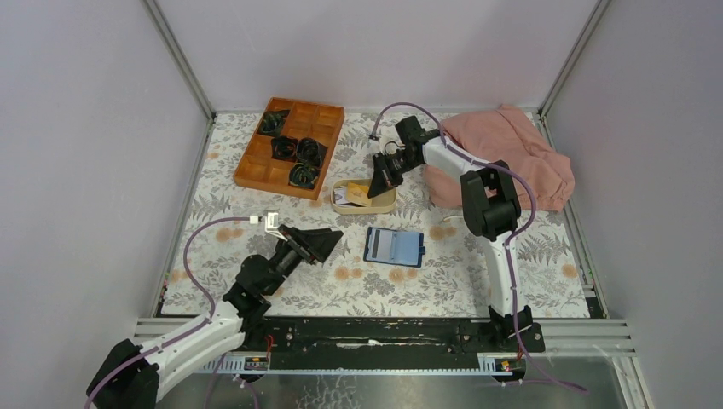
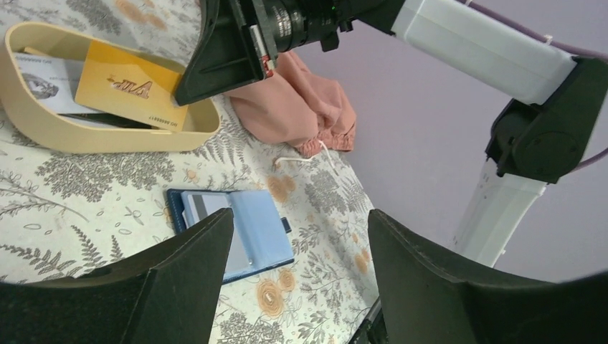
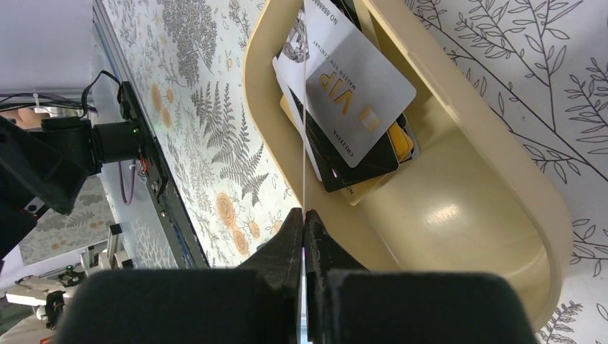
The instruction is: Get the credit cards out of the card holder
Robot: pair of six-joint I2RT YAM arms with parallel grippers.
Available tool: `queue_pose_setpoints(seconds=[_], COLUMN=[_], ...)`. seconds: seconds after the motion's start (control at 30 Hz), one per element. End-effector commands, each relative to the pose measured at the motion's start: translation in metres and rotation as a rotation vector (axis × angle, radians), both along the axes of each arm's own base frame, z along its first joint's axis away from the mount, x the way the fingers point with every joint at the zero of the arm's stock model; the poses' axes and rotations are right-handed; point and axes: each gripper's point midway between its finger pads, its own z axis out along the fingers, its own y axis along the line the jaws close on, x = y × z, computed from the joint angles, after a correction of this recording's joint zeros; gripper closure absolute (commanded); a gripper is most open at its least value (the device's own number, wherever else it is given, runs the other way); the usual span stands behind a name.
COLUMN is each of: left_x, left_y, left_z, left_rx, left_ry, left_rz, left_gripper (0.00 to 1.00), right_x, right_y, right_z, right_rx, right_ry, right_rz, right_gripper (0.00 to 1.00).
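The jaws of the right gripper [image 3: 305,215] are pressed together on a thin golden-yellow card [image 3: 304,165], which is seen edge-on as a fine line running out from the fingertips. It is held over the beige oval dish [image 3: 459,229], where a silver card [image 3: 358,93], a black card [image 3: 362,168] and a yellow card [image 2: 129,89] are already stacked toward one end. The step in hand is judged to be the release of this card into the dish. It is best done with the card lowered until its free edge is inside the rim, over the stack or the bare floor beside it, before the jaws are parted. If it is let go on edge from high up, the rim may be struck and the card tipped out onto the table. The dish lies toward the far edge, about midway between the side edges. The card holder [image 1: 394,245] is laid open in the middle of the table, and a pale card appears to sit in one pocket, so more work is judged to be needed. The left gripper [image 2: 301,222] is held with its jaws spread, just left of the holder, with nothing between them.
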Motion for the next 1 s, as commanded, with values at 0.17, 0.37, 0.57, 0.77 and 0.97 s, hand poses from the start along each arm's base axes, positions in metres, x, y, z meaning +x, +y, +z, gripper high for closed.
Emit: queue_pose_setpoints(seconds=[0.17, 0.37, 0.57, 0.77, 0.97], left_x=[-0.004, -0.003, -0.001, -0.002, -0.003], left_y=[0.001, 0.003, 0.003, 0.002, 0.001], left_z=[-0.025, -0.029, -0.030, -0.031, -0.032], left_rx=[0.024, 0.036, 0.045, 0.028, 0.025], left_ry=[0.010, 0.022, 0.026, 0.033, 0.033], left_rz=[-0.033, -0.026, -0.025, -0.036, -0.043], left_gripper=[0.23, 0.23, 0.22, 0.23, 0.23], right_x=[0.009, 0.015, 0.030, 0.046, 0.035], right_y=[0.012, 0.016, 0.014, -0.010, -0.016], right_z=[0.001, -0.012, 0.009, 0.031, 0.029], right_rx=[0.060, 0.050, 0.042, -0.084, -0.138], right_ry=[0.007, 0.011, -0.107, -0.244, -0.260], right_rz=[0.015, -0.015, -0.086, -0.261, -0.273], right_gripper=[1.00, 0.87, 0.58, 0.63, 0.76])
